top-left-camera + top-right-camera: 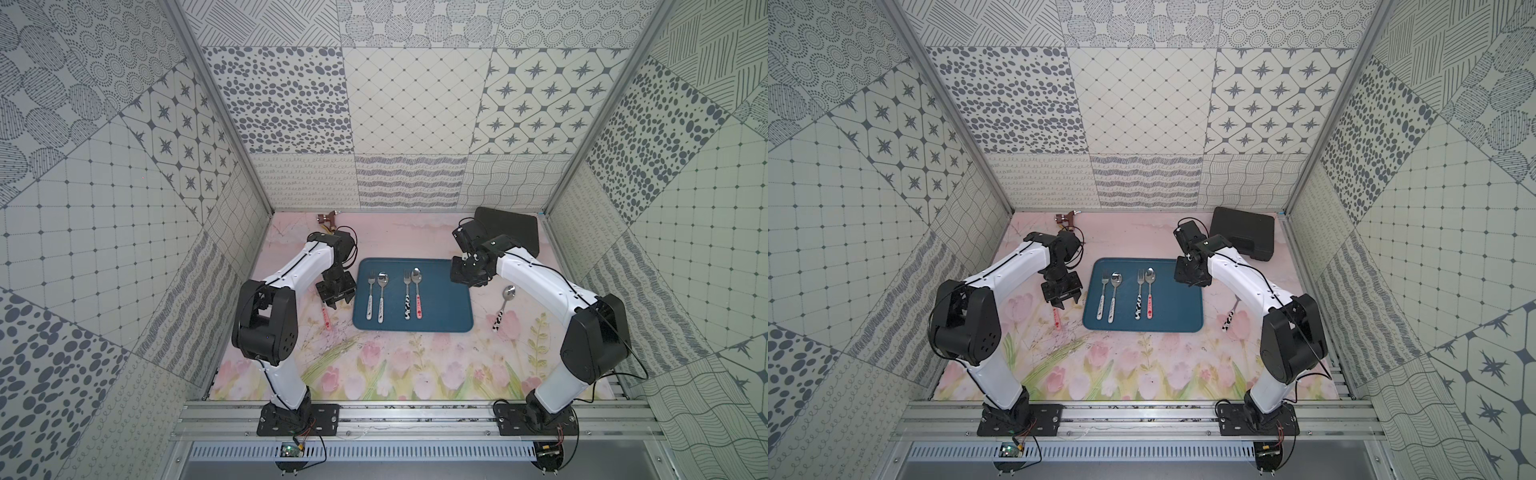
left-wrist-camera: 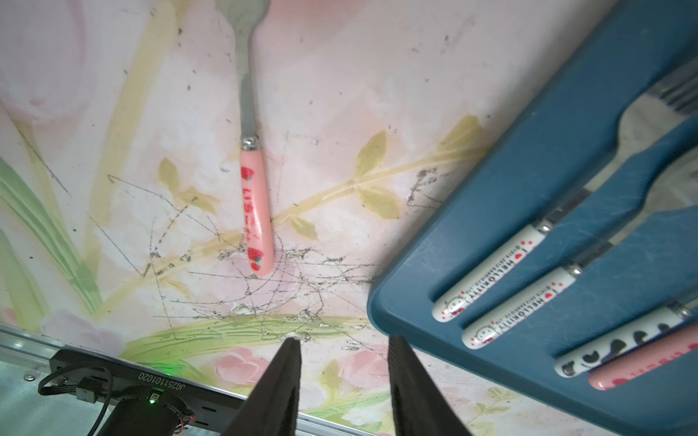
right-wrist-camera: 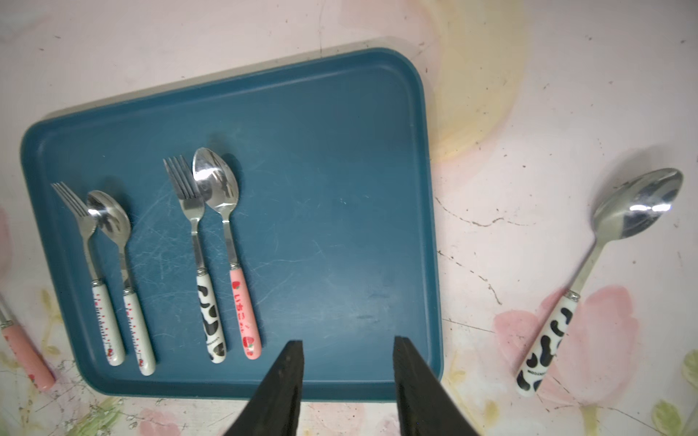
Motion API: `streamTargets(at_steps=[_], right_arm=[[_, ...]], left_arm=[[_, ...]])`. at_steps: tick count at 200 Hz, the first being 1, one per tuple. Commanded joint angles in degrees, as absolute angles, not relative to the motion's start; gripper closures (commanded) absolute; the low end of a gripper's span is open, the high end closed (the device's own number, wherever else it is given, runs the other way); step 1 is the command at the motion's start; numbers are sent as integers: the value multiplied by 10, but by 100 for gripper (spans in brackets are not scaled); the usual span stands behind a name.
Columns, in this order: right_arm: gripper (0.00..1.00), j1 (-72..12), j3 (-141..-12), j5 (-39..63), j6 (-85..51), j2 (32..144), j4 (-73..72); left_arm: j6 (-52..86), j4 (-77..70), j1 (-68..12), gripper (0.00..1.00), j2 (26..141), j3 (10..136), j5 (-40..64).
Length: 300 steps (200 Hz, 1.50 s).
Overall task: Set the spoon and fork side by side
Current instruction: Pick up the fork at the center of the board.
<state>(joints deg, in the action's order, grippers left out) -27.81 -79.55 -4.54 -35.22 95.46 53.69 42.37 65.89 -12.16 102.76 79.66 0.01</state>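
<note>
A dark blue rectangular plastic tray point(image 1: 444, 299) lies in the middle of a pink floral tabletop point(image 1: 395, 365), carrying two pairs of cutlery with their handles pointing toward the front. On its left side, a steel fork with a white Hello Kitty handle point(image 3: 90, 260) lies just beside a matching white-handled steel spoon point(image 3: 121, 271), their heads close together. A little to the right, a steel fork with a black-and-white cow-print handle point(image 3: 198, 256) lies just beside a steel spoon with a pink strawberry handle point(image 3: 230, 245).

Two more pieces lie off the tray on the tabletop. A cow-print-handled steel spoon point(image 3: 589, 271) lies to the tray's right, bowl up and angled away from it. A pink strawberry-handled steel utensil point(image 2: 252, 170) lies just left of the tray. Its head is hidden under the gripper in both top views and cropped in the left wrist view.

The left gripper point(image 2: 343, 341) hovers above that pink utensil, fingers partly apart with nothing between them. The right gripper point(image 3: 347, 341) hangs above the tray's far right corner, its fingers likewise parted and empty. A black hard case point(image 1: 511, 228) sits in the back right corner.
</note>
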Motion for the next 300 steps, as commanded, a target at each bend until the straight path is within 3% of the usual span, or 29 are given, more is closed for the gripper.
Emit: streamTargets(at_steps=[1, 38, 127, 169, 225, 300], right_arm=[[56, -267, -782, -34, -325, 930, 516], [55, -249, -770, -23, -306, 925, 509], [55, -240, -775, -12, -289, 937, 505], [55, -237, -782, -7, -287, 944, 501], [55, -231, -785, 0, -286, 950, 500], [55, -229, -790, 8, -276, 956, 496]], left_arm=[[418, 659, -95, 53, 1004, 764, 6], [376, 610, -41, 48, 989, 700, 53], [287, 589, -7, 49, 1042, 725, -13], [259, 555, -13, 52, 1057, 727, -21], [266, 499, -18, 54, 983, 629, -31], [269, 419, -35, 54, 1004, 603, -41]])
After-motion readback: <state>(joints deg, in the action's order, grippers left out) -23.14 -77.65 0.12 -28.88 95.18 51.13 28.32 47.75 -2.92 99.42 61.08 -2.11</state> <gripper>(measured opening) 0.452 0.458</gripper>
